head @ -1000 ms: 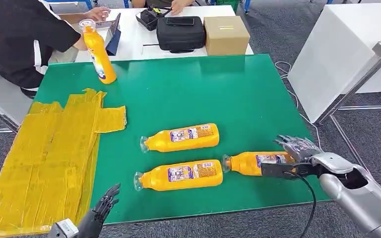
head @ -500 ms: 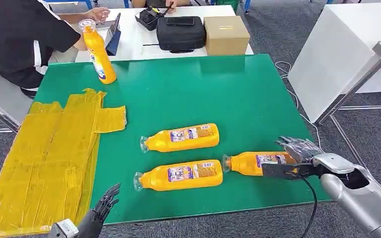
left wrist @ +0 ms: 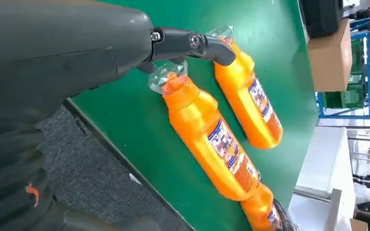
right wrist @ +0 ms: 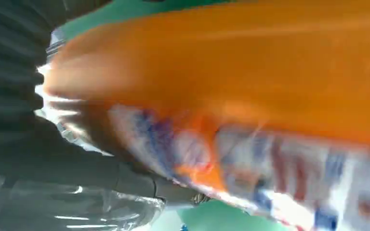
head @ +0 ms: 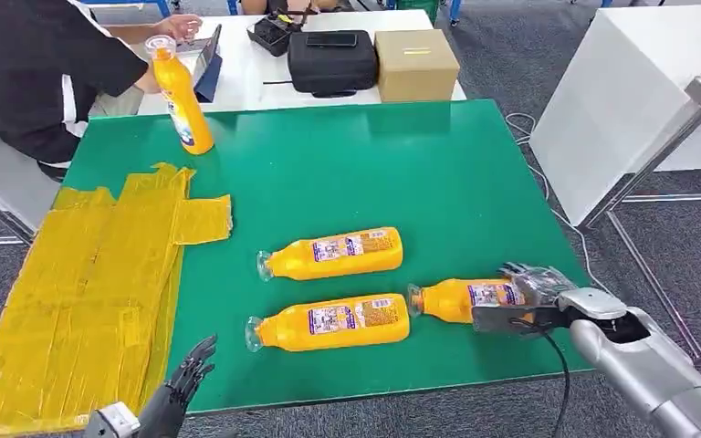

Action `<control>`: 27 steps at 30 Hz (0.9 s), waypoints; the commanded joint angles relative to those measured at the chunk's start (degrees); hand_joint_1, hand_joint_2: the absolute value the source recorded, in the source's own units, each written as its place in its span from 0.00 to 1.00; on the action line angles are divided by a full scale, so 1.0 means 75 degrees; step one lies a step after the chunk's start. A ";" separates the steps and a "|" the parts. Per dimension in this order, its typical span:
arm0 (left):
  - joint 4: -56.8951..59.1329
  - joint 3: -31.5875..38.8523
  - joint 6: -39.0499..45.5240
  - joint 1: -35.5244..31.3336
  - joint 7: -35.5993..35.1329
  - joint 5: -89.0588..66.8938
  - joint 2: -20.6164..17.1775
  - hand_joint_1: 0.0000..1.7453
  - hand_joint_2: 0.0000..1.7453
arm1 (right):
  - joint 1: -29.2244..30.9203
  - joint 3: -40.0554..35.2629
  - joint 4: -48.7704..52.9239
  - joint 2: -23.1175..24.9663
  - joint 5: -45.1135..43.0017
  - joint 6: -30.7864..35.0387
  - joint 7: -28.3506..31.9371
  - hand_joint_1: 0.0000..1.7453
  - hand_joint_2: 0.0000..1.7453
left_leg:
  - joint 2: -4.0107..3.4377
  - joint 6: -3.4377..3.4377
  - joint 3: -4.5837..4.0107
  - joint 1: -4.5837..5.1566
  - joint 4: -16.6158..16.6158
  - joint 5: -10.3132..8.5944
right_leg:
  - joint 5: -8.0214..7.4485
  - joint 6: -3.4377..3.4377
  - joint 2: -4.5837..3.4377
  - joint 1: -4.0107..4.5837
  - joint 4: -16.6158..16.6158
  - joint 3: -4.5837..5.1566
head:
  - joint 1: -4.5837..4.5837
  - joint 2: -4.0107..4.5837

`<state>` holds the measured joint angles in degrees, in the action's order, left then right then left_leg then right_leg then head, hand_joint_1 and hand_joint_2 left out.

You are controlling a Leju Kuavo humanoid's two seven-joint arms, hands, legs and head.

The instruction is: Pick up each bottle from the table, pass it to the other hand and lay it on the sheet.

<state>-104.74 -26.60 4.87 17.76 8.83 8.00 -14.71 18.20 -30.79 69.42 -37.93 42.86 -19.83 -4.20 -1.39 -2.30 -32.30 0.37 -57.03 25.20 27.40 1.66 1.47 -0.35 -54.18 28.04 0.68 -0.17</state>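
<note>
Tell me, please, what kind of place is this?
Probably a robot test or data-collection room: a green work table with orange bottles, a seated person at a white desk, and grey carpet.

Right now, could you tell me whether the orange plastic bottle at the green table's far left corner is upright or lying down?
Upright. The orange plastic bottle stands on its base on the green table, clear cap uppermost.

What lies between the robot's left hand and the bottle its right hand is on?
In the head view, another lying bottle sits between the left hand and the right hand's bottle.
</note>
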 commanded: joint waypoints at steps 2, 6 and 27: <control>0.0341 0.0163 0.0045 -0.0095 0.0006 0.0009 0.0056 0.00 1.00 | 0.0813 -0.0906 -0.1913 0.1144 -0.0042 0.0106 0.0092 0.00 1.00 | -0.0009 0.0014 0.0031 -0.0018 0.0012 0.0002 | -0.0007 -0.0006 -0.0027 0.0014 0.0021 -0.0028 | 0.0006 0.0000; 0.0339 0.0172 0.0049 -0.0090 0.0007 0.0008 0.0058 0.00 1.00 | 0.0842 -0.0925 -0.2013 0.1169 -0.0046 0.0134 0.0113 0.00 1.00 | -0.0035 0.0023 0.0047 -0.0020 0.0024 -0.0006 | -0.0018 -0.0009 -0.0059 0.0015 0.0029 -0.0034 | 0.0003 0.0000; 0.0430 0.0315 -0.0033 -0.0133 -0.0201 -0.0073 0.0235 0.00 1.00 | 0.0365 -0.0400 -0.1321 0.1166 -0.0287 0.1401 -0.0329 1.00 1.00 | -0.0018 0.0022 0.0113 -0.0016 0.0018 0.0003 | -0.0014 -0.0006 -0.0049 0.0006 0.0023 -0.0022 | 0.0006 0.0000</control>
<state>-104.74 -25.31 4.90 17.70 7.96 7.78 -14.23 24.90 -35.76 57.55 -30.99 40.68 -11.24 -4.35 -1.71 -2.28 -31.37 0.29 -57.00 25.29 27.35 1.67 1.13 -0.33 -54.13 27.81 0.72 -0.17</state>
